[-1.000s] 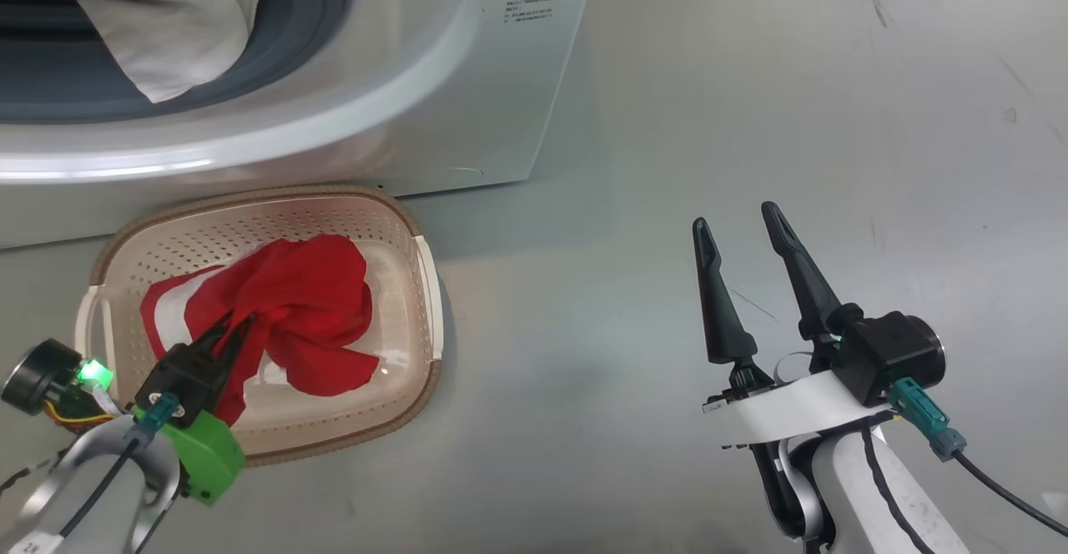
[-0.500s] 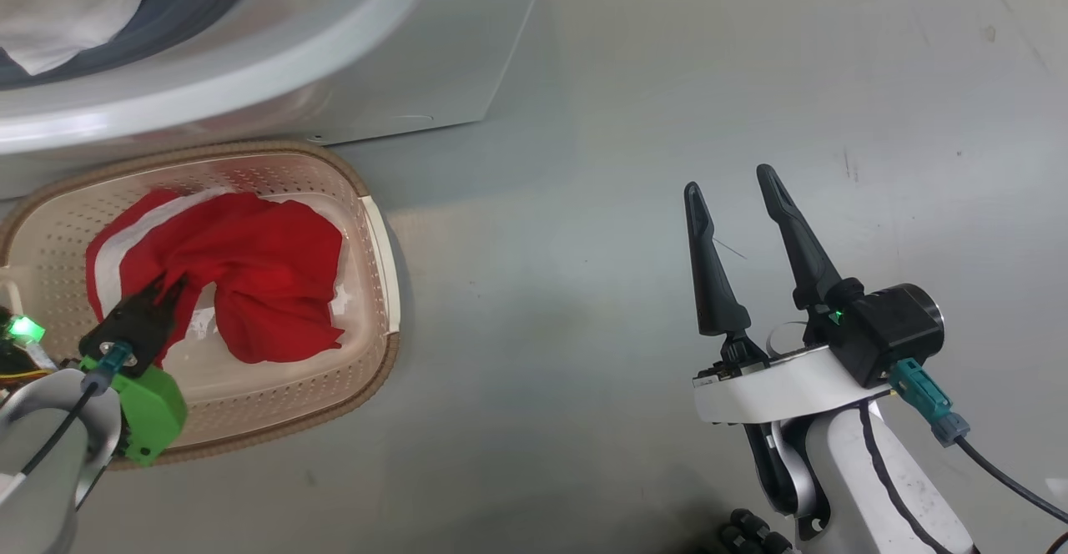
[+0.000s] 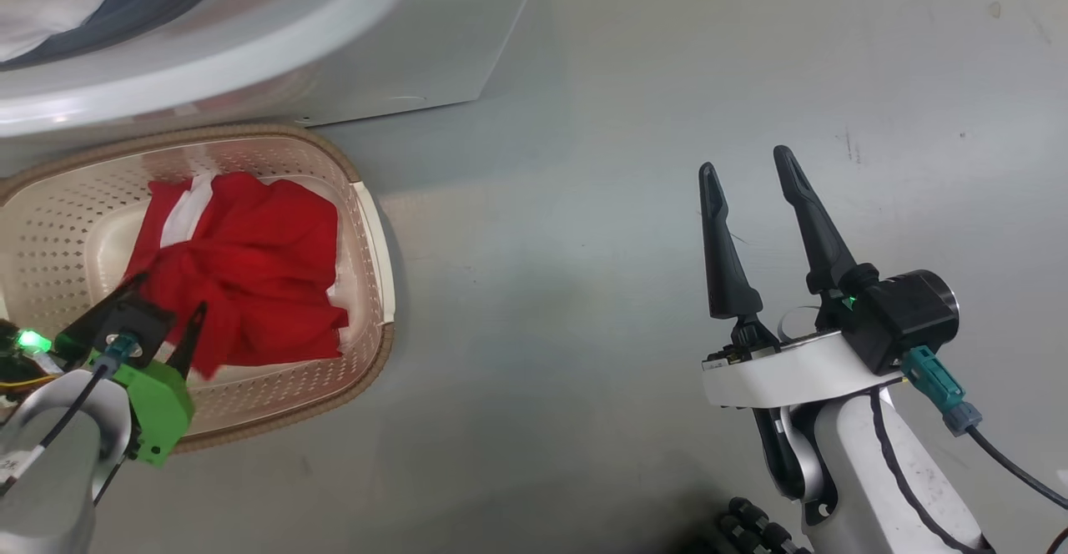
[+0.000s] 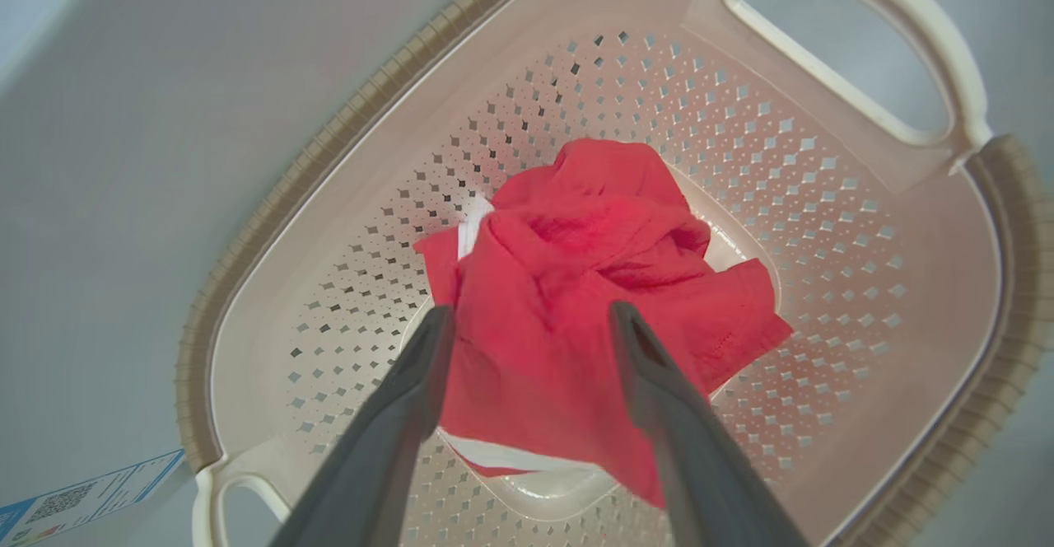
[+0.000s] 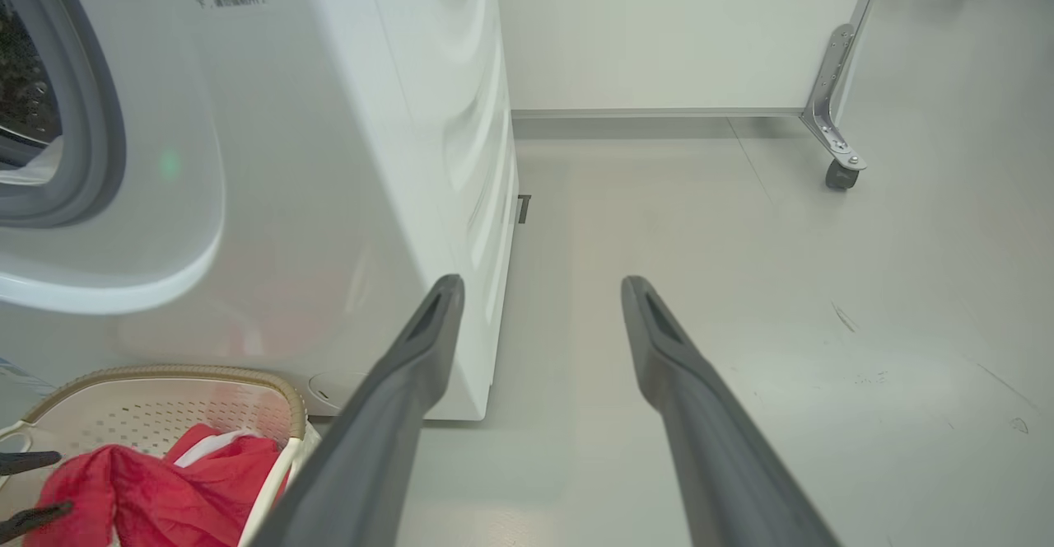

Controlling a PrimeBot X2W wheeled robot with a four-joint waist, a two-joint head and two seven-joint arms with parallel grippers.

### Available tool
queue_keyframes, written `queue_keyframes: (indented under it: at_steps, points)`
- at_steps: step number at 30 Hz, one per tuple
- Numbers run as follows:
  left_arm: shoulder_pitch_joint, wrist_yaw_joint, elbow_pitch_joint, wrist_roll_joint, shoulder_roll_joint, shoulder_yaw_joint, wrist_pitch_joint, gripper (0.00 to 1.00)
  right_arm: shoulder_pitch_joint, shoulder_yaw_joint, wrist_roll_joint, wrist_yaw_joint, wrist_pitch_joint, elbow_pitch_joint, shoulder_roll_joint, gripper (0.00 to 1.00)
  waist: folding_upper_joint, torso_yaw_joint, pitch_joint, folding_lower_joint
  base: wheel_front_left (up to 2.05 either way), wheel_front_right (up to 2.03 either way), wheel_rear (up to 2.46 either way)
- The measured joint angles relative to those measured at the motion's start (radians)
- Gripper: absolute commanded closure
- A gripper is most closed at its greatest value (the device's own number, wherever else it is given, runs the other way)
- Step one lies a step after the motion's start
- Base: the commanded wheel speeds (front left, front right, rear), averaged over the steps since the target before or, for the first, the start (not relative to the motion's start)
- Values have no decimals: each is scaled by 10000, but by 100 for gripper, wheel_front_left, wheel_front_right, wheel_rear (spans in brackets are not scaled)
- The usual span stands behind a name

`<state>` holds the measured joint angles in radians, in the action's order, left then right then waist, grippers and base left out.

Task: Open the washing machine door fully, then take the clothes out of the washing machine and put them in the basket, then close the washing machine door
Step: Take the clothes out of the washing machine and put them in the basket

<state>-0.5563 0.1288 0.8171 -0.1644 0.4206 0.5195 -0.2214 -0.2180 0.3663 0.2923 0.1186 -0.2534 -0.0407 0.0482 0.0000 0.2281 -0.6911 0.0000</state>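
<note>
In the basket (image 3: 50,220) the red clothes (image 3: 250,245) lie loose between the wide-spread jaws of the left gripper (image 4: 531,310), ungripped; the right gripper (image 3: 745,160), well right of the basket, gapes empty.

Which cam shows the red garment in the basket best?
Left wrist view: it looks straight down into the basket, with the red garment almost whole, framed by the open left tool. Head view has it smaller, its near edge behind that tool. Right wrist view catches a part at its lower-left corner.
</note>
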Motion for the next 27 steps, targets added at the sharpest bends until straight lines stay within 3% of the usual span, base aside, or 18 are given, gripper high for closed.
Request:
queue_keyframes:
  at_steps: [15,27]
  points:
    - [-387,0,821,-247,-575,127,-192,0,-106,-107,-115,17,0,332,-4,0,0,-470,609,0,0,0,0]
    - [-523,0,228,-692,-1206,-366,-278,0,-87,-614,-121,73,0,738,4,0,0,-930,1673,0,0,0,0]
